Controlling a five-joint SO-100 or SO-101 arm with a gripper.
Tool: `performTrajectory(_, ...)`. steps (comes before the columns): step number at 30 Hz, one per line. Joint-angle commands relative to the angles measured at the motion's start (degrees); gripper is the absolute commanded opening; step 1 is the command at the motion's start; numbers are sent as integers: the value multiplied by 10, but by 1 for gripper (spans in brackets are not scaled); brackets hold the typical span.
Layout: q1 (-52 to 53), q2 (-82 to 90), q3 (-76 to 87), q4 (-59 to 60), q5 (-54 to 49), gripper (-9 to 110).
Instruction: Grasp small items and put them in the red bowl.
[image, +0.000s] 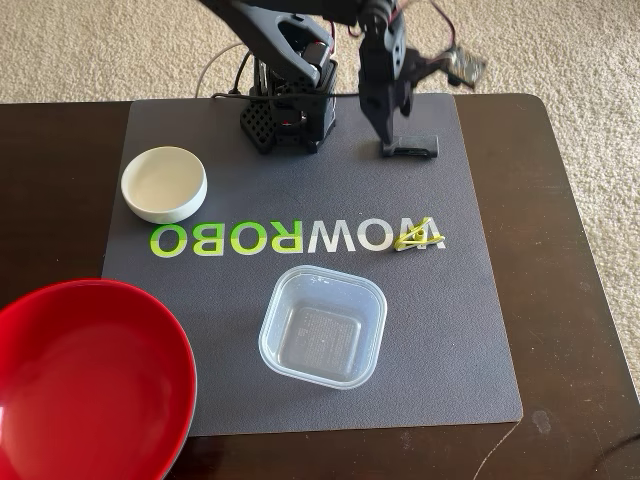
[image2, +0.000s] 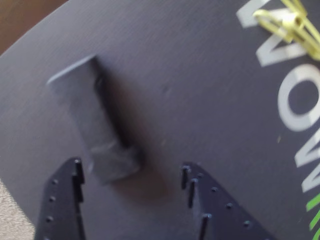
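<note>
Block (image2: 97, 125), black, oblong and matte, lies flat between parted, empty fingers (image2: 70, 200).

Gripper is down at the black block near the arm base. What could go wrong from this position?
1. In the wrist view the open gripper has the black block near one finger, off-centre and slanted, so closing may push or twist it away rather than pinch it.
2. The red bowl sits at the opposite corner; a weakly held block may drop during that carry over the white bowl or clear tub.
</note>
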Motion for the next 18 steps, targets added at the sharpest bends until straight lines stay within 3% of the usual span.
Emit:
performTrajectory(1,59,-114,-10,-77,80,25)
performTrajectory(6,80,-210,-46,-90,156,25)
performTrajectory(18,-61,12,11,-13,134,26)
